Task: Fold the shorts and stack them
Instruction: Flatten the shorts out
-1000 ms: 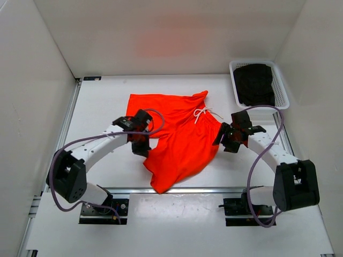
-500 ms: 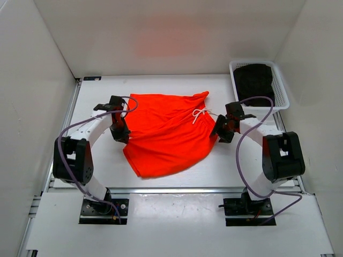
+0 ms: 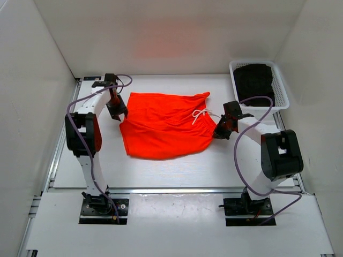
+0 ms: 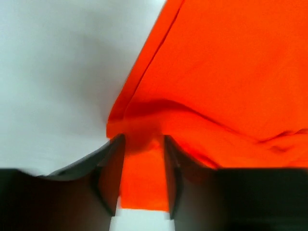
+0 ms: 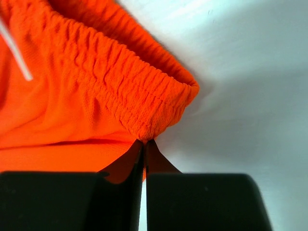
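Observation:
The orange-red shorts (image 3: pixel 166 126) lie flat on the white table, folded over, with the white drawstring (image 3: pixel 201 113) near their right end. My left gripper (image 3: pixel 117 111) is at their left edge. In the left wrist view its jaws (image 4: pixel 143 139) stand apart, and a flap of the shorts (image 4: pixel 231 72) lies loose between the fingers (image 4: pixel 113 163). My right gripper (image 3: pixel 218 134) is at the shorts' right corner. The right wrist view shows it (image 5: pixel 145 141) shut, pinching the gathered waistband of the shorts (image 5: pixel 72 96) at its tips, the drawstring (image 5: pixel 14 53) at the far left.
A white basket (image 3: pixel 281 91) holding dark folded clothes (image 3: pixel 254 83) stands at the back right corner. White walls enclose the table on three sides. Both arms' cables loop beside the shorts.
The left gripper drew the shorts' edge back and to the far left, spreading them flat, and its jaws parted. The right gripper closed on the waistband corner.

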Tool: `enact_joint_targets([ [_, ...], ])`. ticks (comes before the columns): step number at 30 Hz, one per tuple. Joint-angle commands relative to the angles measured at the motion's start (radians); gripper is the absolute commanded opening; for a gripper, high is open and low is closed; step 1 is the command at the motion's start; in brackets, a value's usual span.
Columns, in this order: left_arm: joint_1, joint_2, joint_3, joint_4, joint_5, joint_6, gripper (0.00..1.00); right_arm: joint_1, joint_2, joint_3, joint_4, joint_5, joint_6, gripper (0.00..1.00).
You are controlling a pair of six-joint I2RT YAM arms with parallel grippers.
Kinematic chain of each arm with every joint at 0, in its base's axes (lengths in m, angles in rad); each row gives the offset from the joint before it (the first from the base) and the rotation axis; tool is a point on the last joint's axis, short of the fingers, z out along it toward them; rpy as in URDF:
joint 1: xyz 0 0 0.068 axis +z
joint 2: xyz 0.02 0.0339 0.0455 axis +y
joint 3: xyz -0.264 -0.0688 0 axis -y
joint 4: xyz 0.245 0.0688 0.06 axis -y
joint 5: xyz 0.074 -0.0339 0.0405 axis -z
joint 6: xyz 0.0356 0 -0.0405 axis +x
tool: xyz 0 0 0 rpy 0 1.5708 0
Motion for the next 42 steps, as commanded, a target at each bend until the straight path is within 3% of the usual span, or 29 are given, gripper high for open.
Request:
enact_joint_targets([
  [1, 0.007, 0.050, 0.122, -0.096, 0.001, 0.053, 0.53, 0.047, -0.105, -0.042, -0.030, 0.066, 0.063, 0.01],
  [2, 0.007, 0.038, 0.122, -0.096, 0.001, 0.054, 0.69, 0.069, -0.130, -0.053, -0.039, 0.077, 0.072, 0.01],
  [5, -0.006, -0.061, 0.061, -0.086, -0.028, 0.054, 0.81, 0.096, -0.153, -0.082, -0.039, 0.108, 0.106, 0.01],
  [7, -0.018, -0.215, -0.054, -0.076, -0.039, 0.038, 0.85, 0.110, -0.162, -0.082, -0.048, 0.120, 0.106, 0.01],
  [9, -0.032, -0.389, -0.163, -0.058, -0.030, 0.006, 0.81, 0.136, -0.172, -0.094, -0.048, 0.143, 0.115, 0.01],
  [13, -0.042, -0.646, -0.518, 0.008, 0.056, -0.100, 0.59, 0.148, -0.172, -0.094, -0.066, 0.174, 0.104, 0.01],
  [14, -0.051, -0.684, -0.572, 0.019, 0.074, -0.127, 0.46, 0.148, -0.172, -0.094, -0.077, 0.174, 0.095, 0.01],
  [18, -0.051, -0.815, -0.778, 0.111, 0.106, -0.233, 0.40, 0.157, -0.181, -0.094, -0.077, 0.174, 0.086, 0.01],
  [20, -0.051, -0.815, -0.830, 0.172, 0.126, -0.242, 0.33, 0.157, -0.181, -0.105, -0.077, 0.174, 0.086, 0.01],
  [21, -0.060, -0.804, -0.840, 0.193, 0.145, -0.229, 0.14, 0.157, -0.190, -0.105, -0.077, 0.174, 0.086, 0.01],
  [25, -0.078, -0.719, -0.849, 0.244, 0.145, -0.195, 0.10, 0.157, -0.190, -0.105, -0.077, 0.163, 0.086, 0.01],
  [28, -0.078, -0.637, -0.849, 0.253, 0.159, -0.183, 0.20, 0.157, -0.190, -0.105, -0.077, 0.163, 0.086, 0.01],
  [30, -0.078, -0.594, -0.840, 0.253, 0.159, -0.183, 0.33, 0.157, -0.190, -0.105, -0.077, 0.163, 0.086, 0.01],
  [39, -0.088, -0.487, -0.776, 0.298, 0.082, -0.163, 0.54, 0.157, -0.190, -0.105, -0.086, 0.163, 0.086, 0.01],
  [40, -0.088, -0.475, -0.765, 0.298, 0.068, -0.163, 0.52, 0.157, -0.190, -0.105, -0.086, 0.163, 0.086, 0.01],
  [41, -0.088, -0.465, -0.754, 0.298, 0.051, -0.163, 0.29, 0.157, -0.190, -0.105, -0.086, 0.163, 0.086, 0.01],
  [42, -0.088, -0.447, -0.745, 0.298, 0.051, -0.154, 0.15, 0.157, -0.190, -0.105, -0.086, 0.163, 0.086, 0.01],
])
